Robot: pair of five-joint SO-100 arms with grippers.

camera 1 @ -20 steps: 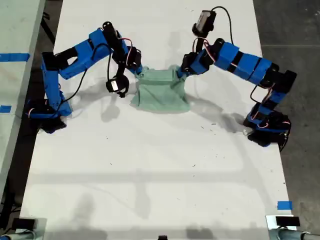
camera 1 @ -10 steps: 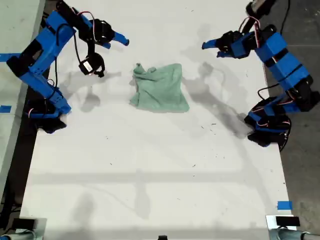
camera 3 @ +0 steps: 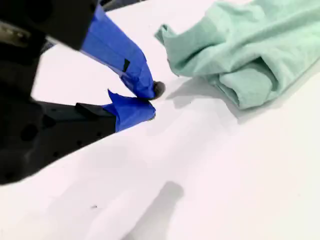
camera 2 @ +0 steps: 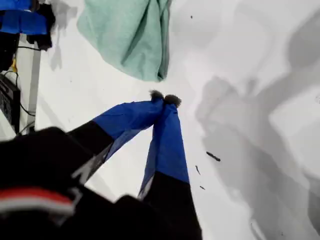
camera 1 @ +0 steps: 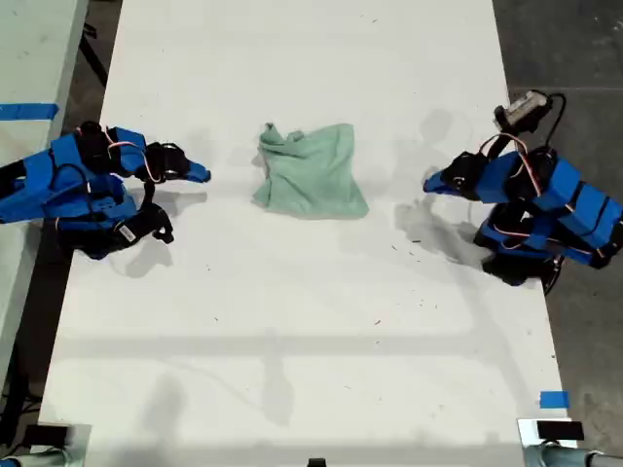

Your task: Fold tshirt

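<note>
Exterior view overhead; both wrist views close, sharing tshirt (camera 1: 310,171).

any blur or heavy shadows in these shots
Exterior view: sharp, soft grey arm shadows on the table. First wrist view: my first gripper's near body blurred, broad shadows. Second wrist view: my second gripper slightly soft, the tshirt casting a faint shadow.
</note>
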